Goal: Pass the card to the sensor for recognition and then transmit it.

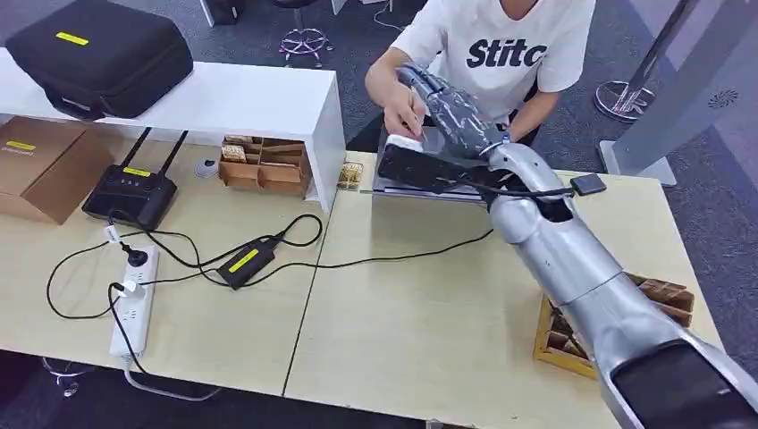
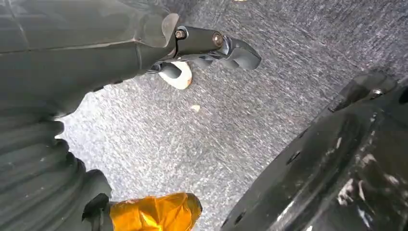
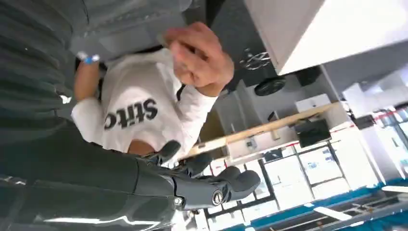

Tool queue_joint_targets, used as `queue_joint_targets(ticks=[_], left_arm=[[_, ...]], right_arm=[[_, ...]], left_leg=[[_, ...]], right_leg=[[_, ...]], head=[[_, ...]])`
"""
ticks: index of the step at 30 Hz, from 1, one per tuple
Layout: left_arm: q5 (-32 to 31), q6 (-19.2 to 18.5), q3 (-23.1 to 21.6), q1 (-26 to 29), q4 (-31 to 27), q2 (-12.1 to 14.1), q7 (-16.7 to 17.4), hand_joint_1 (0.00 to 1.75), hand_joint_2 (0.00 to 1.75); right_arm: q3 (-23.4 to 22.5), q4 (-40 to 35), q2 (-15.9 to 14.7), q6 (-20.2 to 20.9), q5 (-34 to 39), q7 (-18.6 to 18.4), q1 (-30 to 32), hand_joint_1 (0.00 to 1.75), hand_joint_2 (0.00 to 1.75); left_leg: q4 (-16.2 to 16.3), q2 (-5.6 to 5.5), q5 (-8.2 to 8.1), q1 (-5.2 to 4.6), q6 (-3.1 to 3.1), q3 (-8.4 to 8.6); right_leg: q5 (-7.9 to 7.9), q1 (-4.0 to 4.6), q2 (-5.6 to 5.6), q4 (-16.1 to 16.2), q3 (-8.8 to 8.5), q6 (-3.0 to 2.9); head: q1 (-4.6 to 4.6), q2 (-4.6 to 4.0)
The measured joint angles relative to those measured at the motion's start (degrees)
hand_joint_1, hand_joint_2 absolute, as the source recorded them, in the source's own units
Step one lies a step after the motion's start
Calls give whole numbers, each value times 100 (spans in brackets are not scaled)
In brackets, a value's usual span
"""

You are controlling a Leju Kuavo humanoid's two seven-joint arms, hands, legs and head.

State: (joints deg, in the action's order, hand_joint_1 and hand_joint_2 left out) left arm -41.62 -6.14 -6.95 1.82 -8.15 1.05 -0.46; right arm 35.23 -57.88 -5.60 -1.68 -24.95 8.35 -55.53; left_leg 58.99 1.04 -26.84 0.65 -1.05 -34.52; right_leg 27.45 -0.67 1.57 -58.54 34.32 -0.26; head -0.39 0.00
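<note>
My right arm reaches across the table, and my right hand (image 1: 444, 100) hangs above the black sensor box (image 1: 427, 170), close to a person's hand (image 1: 395, 96). In the right wrist view the right hand (image 3: 204, 180) has its fingers apart and holds nothing, with the person's curled hand (image 3: 199, 57) beyond it. A small white flat piece, probably the card (image 1: 405, 144), sits at the sensor's left end, right under the person's fingers. My left hand (image 2: 202, 50) hangs over grey carpet, loosely curved and holding nothing.
The sensor rests on a grey slab (image 1: 386, 186) at the table's far edge. A cable runs from it to a black adapter (image 1: 245, 262) and a white power strip (image 1: 134, 299). A router (image 1: 131, 192), cardboard trays (image 1: 264, 165) and a wooden tray (image 1: 657, 299) stand around.
</note>
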Motion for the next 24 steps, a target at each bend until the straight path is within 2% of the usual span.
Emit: queue_joint_targets(ticks=[4, 7, 10, 12, 15, 19, 24], left_arm=[[26, 0, 0, 12, 0, 0, -9, 0, 175], [26, 0, 2, 8, 0, 4, -11, 0, 175], [48, 18, 2, 3, 0, 4, -28, 0, 175], [81, 22, 2, 11, 0, 2, -57, 0, 175], [103, 41, 2, 77, 0, 4, -111, 0, 175], [136, 94, 9, 138, 0, 11, -122, 0, 175], [166, 157, 26, 149, 2, 13, -122, 0, 175]], right_arm=[[-478, -318, -336, 33, 235, 183, 315, 0, 175], [-616, -448, -419, 31, 253, 183, 425, 0, 175], [-766, -524, -576, -140, 387, 118, 541, 0, 175], [-1026, -535, -812, -227, 715, 248, 691, 0, 175], [-1700, -468, -1275, -352, 1159, 509, 987, 0, 175], [-2756, -225, -1872, -479, 1494, 633, 1346, 0, 175], [-4271, 114, -2415, -446, 2012, 795, 1882, 0, 175]], left_leg=[[0, -1, -1, -1, 1, -7], [0, 27, -3, -3, 2, 1], [2, 15, -3, 0, 2, 9], [4, -16, -1, 2, 3, 8], [5, -57, -2, 0, 4, -1], [9, -60, -12, -4, 20, -9], [10, -67, -23, -4, 34, -12]], right_leg=[[0, -1, 3, 2, -1, 1], [-4, -3, -19, 2, 4, 0], [-3, -3, -11, 4, 1, -1], [2, 1, 19, 6, -8, 1], [10, -1, 54, 10, -20, 13], [10, -5, 56, 21, -22, 16], [17, -5, 65, 28, -25, 26]], head=[[4, 0], [0, 0], [-4, 0], [0, 0], [2, 0], [4, 0], [2, 0]])
